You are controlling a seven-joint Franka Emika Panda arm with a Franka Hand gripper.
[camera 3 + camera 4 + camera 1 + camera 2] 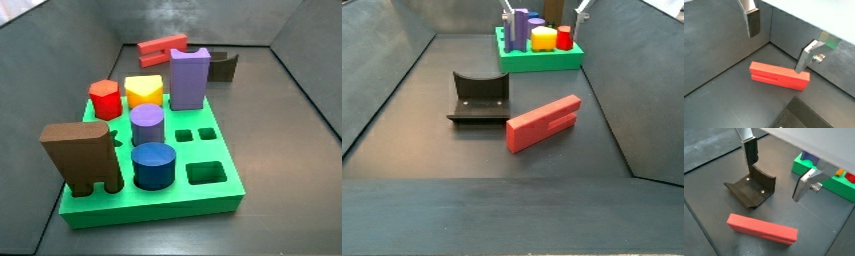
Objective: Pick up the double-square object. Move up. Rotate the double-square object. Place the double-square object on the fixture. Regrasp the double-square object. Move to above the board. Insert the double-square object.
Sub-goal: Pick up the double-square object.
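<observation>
The gripper [777, 37] is held released above the double-square object [779, 75] — a skewed descent risks the block being nudged, not clamped.

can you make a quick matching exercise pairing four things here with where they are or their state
Column 1:
1. flat salmon double-square block
2. dark curved fixture
3. bright green board
4. tool

Column 2:
A. holds coloured pegs
B. standing on its long edge on the floor, ungrasped
C. open, above the floor, holding nothing
D. on the floor beside the block

Pairs: 1-B, 2-D, 3-A, 4-C
</observation>
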